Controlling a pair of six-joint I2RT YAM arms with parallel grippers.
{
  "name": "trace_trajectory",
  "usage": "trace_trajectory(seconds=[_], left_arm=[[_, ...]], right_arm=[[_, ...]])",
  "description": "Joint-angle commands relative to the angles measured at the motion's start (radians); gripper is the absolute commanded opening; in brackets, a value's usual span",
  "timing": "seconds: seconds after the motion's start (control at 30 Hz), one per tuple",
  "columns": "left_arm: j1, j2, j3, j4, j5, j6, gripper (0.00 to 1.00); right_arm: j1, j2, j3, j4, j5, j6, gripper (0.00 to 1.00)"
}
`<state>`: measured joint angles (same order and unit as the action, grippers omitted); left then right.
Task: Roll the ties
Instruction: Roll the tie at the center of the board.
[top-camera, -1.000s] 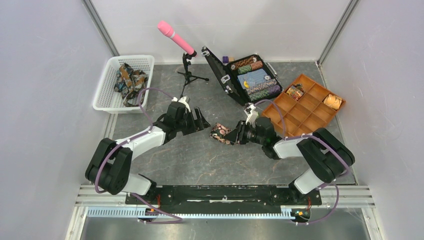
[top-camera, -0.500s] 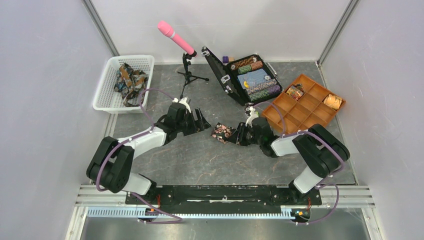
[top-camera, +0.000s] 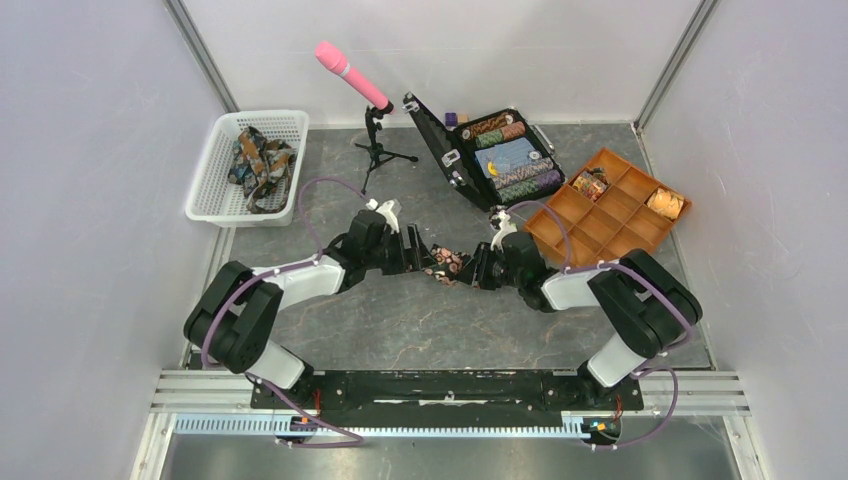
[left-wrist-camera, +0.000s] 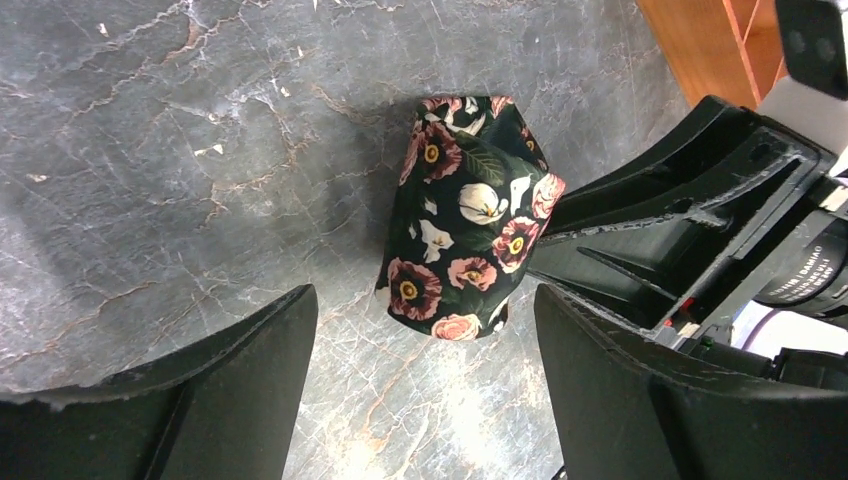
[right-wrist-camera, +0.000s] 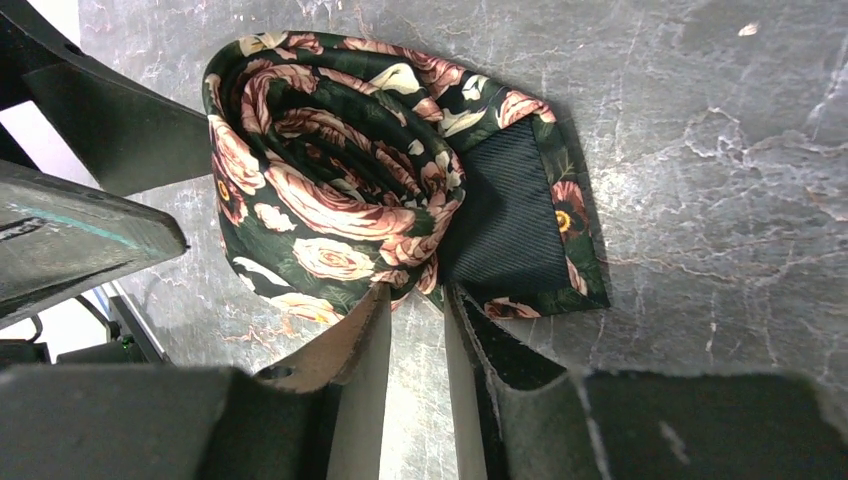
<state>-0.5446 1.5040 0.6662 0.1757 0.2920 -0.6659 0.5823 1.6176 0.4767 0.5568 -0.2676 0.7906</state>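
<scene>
A tie (top-camera: 443, 264) with a dark floral print, rolled into a coil, rests on the grey table between my two grippers. In the right wrist view the coil (right-wrist-camera: 330, 190) lies on its side with its dark lining flap to the right. My right gripper (right-wrist-camera: 418, 290) is nearly closed and is at the coil's near edge; it also shows in the top view (top-camera: 470, 270). My left gripper (top-camera: 415, 255) is open wide. In its wrist view (left-wrist-camera: 425, 300) the coil (left-wrist-camera: 465, 215) sits just ahead of the fingertips, without touching them.
A white basket (top-camera: 215, 205) at the back left holds loose ties (top-camera: 258, 160). An orange divided tray (top-camera: 610, 225) at the right holds two coils (top-camera: 590, 183), one tan-gold (top-camera: 665, 203). An open black case (top-camera: 500, 155) of chips and a pink microphone (top-camera: 352, 75) stand behind.
My left gripper has moved right, up to the coiled tie. My right gripper, still at the coil, has shifted slightly.
</scene>
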Motion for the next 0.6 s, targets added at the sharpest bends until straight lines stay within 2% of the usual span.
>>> trace_trajectory(seconds=[0.0, 0.17, 0.33, 0.57], left_arm=[[-0.005, 0.007, -0.005, 0.062, 0.007, 0.063, 0.85], [-0.005, -0.028, -0.028, 0.056, -0.026, 0.07, 0.84], [-0.005, -0.063, -0.035, 0.042, -0.044, 0.069, 0.83], [-0.007, -0.115, -0.047, 0.027, -0.044, 0.06, 0.72]], right_arm=[[0.0, -0.069, 0.038, -0.048, 0.031, -0.051, 0.33], [-0.001, -0.14, 0.069, -0.135, 0.033, -0.122, 0.37], [-0.003, -0.192, 0.091, -0.212, 0.101, -0.185, 0.39], [-0.016, -0.099, 0.16, -0.249, 0.138, -0.239, 0.33]])
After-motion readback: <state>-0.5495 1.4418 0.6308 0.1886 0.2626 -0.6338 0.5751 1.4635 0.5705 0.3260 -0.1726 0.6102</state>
